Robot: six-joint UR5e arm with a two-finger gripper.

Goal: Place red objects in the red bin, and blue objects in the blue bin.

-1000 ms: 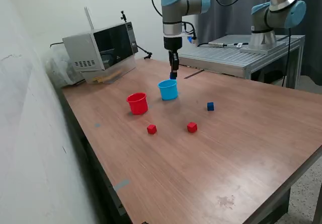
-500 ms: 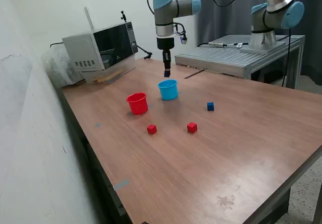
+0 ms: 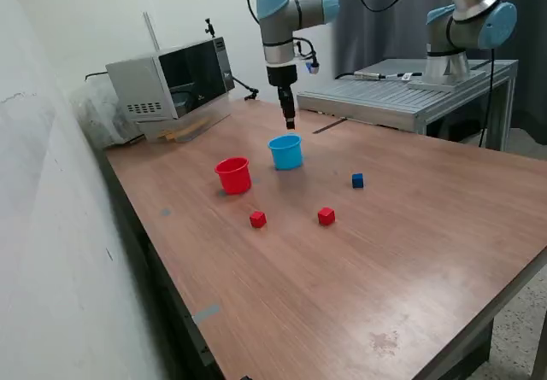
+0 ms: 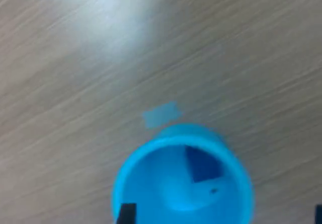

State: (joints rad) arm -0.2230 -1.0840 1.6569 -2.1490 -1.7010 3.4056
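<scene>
A light blue cup (image 3: 285,152) stands upright on the wooden table (image 3: 410,252), and the wrist view looks down into it at a dark blue cube (image 4: 203,165) lying on its floor. Directly above the cup's far rim hangs the gripper (image 3: 290,125), pointing straight down from a vertical wrist; its fingers appear parted with nothing between them, though the exterior view is too small to be sure. Just beside the blue cup, towards the exterior view's left, stands the red cup (image 3: 232,175). A second blue cube (image 3: 357,180) lies to the cup's right in the exterior view, well apart. Two red cubes (image 3: 257,219) (image 3: 326,216) rest nearer the camera than the cup. Beyond the cup sits a grey microwave-like appliance (image 3: 171,78); no lettering is legible anywhere.
</scene>
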